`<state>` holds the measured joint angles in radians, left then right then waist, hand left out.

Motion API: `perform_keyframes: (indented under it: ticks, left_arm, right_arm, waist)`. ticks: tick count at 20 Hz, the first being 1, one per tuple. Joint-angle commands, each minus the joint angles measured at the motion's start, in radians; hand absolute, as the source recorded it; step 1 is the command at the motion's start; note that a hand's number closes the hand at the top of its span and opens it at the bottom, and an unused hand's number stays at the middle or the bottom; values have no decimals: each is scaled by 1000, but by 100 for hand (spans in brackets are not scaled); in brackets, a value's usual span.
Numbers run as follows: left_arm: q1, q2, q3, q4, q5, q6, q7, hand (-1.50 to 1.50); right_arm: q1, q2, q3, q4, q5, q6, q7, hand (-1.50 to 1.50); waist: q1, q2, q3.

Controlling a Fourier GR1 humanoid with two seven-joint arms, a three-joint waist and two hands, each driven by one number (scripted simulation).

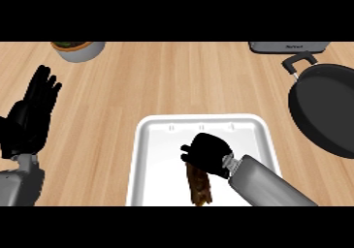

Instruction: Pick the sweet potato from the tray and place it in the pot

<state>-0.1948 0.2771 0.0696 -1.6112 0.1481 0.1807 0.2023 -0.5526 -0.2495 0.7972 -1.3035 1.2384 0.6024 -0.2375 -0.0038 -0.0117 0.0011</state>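
Right hand [208, 154] curled onto one sweet potato [200, 186] in one tray [154, 145]; one pot [329, 109] far right; left hand [29, 116] spread.

Right hand [206, 154] over sweet potato [199, 186] in white tray [152, 145]

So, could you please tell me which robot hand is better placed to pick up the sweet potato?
The right robot hand: it is over the tray, right at the sweet potato. The left robot hand rests open at the left edge, far from it.
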Motion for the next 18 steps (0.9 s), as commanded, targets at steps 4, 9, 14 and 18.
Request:
perform_keyframes:
  ticks: [4,9,14,18]
  left_arm:
    - [60,27,52,-23,5,16,8,0]
    - [81,6,33,-33,-6,16,-10,0]
    - [67,10,32,-52,2,12,22,0]
    - [71,14,37,-58,12,-3,12,0]
  right_arm:
    - [417,-16,-209,-199,-196,-142,100,150]
    - [705,-168,-237,-537,-238,-220,97,150]
    - [934,-192,-318,-824,-322,-317,120,150]
    - [978,-124,-491,-1000,-469,-381,144,150]
  waist:
    - [-111,-12,3]
    - [-81,-6,-2]
    - [-66,-2,-1]
    - [-59,1,-1]
